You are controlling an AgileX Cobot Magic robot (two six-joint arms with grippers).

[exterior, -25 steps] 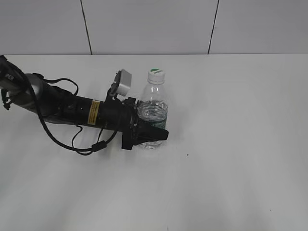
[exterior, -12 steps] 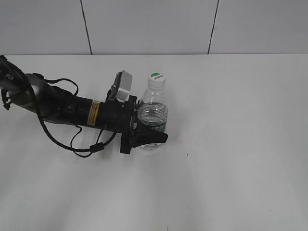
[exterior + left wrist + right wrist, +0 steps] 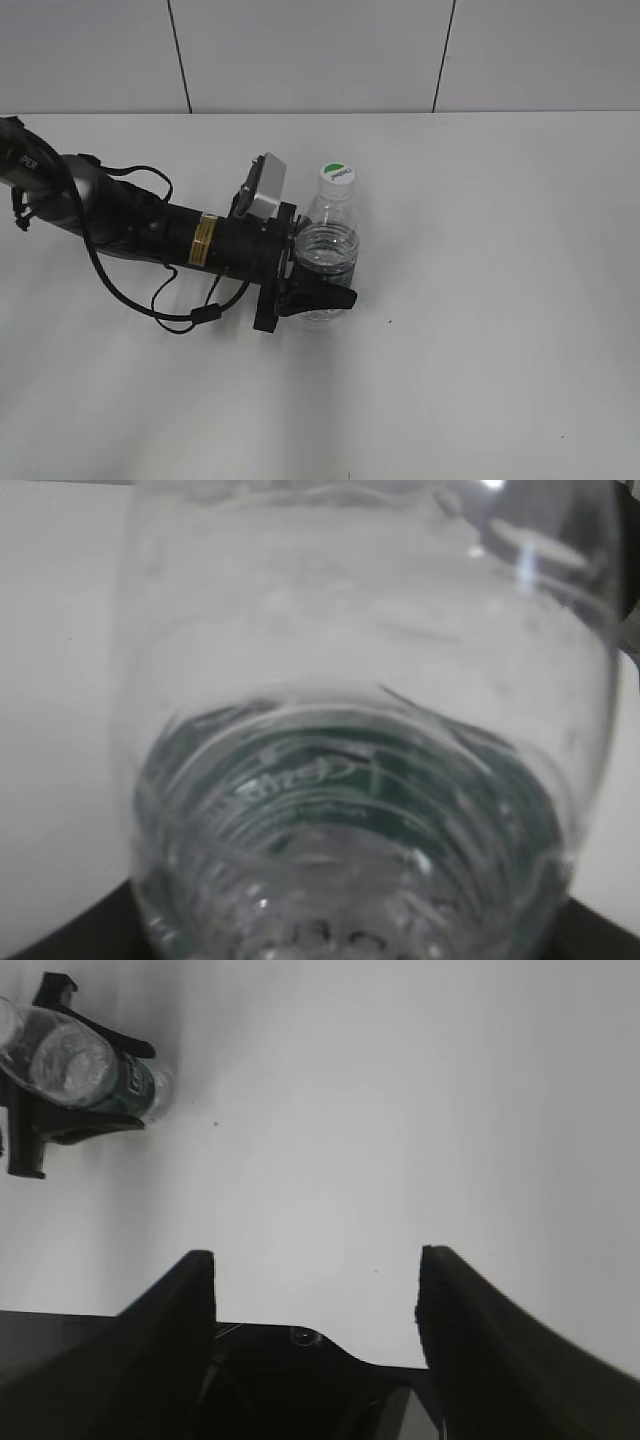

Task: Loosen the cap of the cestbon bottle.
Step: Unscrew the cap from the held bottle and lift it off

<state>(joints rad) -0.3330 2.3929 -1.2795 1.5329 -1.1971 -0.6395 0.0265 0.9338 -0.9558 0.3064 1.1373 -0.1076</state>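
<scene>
Exterior view: left end effector point(image 3: 322, 290) around cestbon bottle point(image 3: 327, 250)

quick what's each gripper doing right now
Left gripper: closed on the cestbon bottle, gripping its body below the cap.
Right gripper: open, empty, above the bare table.

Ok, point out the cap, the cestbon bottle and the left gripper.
cap point(image 3: 338, 173), exterior view, on its white and green top.
cestbon bottle point(image 3: 327, 247), exterior view, on its clear ribbed shoulder above the fingers.
left gripper point(image 3: 322, 283), exterior view, between the black fingers clamped on the bottle's lower body.
</scene>
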